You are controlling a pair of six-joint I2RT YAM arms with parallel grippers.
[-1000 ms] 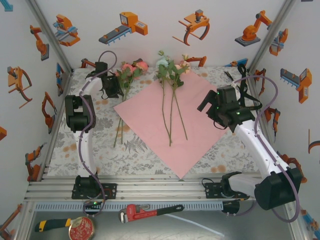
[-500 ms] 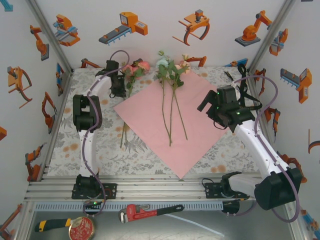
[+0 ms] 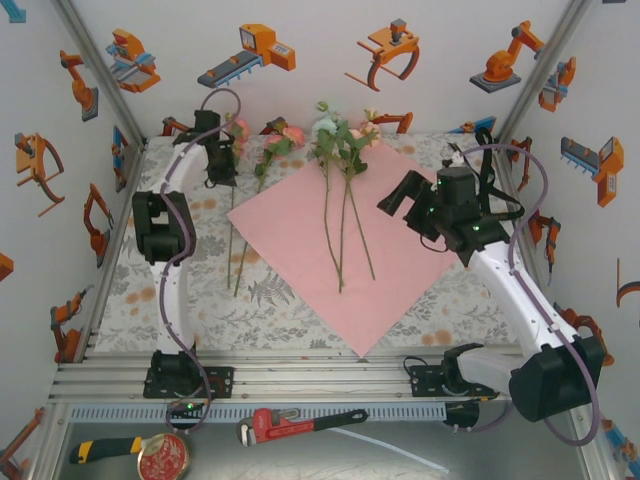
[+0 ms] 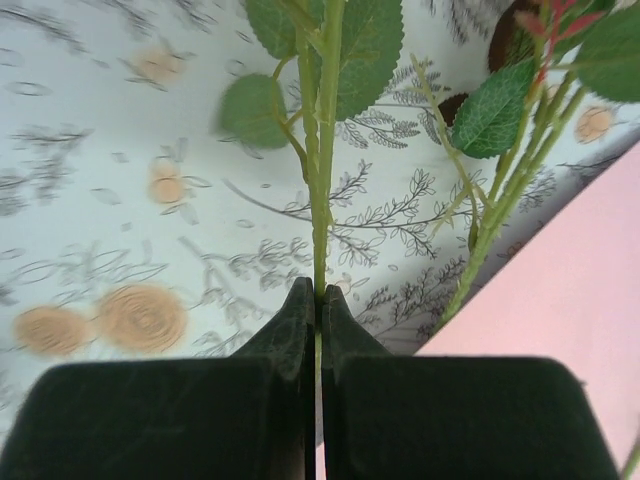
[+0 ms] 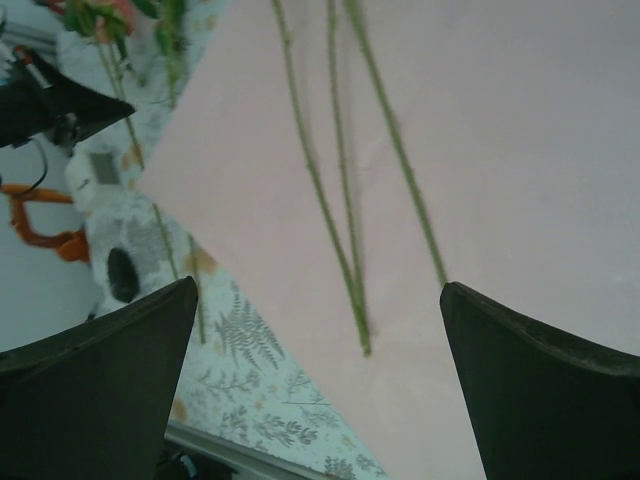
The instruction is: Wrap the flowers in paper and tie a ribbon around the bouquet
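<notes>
Where the floral-covered tabletop (image 3: 280, 305) runs to its far left corner, the left fingers (image 4: 312, 312) are pressed together on one thin green stem (image 4: 320, 190). They pinch it just below its leaves, with its pink bloom (image 3: 238, 128) on the far side of them. Whether the stem is lifted off the cover cannot be told. Just to its right a second loose stem (image 4: 500, 190) slants between the pinched one and the left corner of the paper (image 3: 400, 270), its leaves close to the held stem's. The paper lies pink side up in the middle of the tabletop, one sheet turned like a diamond. The right fingers (image 3: 400, 200) are spread wide above the paper's right part, apart from the flowers (image 3: 345, 145). From the right wrist, the near ends of the stems on the sheet show between them. That makes five stems: three on the paper with blooms toward the far wall, and two left of it. On the metal ledge nearest the arm bases lie one red pipe wrench (image 3: 300, 422), one yellow-handled tool (image 3: 105, 450) and one round red tin (image 3: 163, 458).
</notes>
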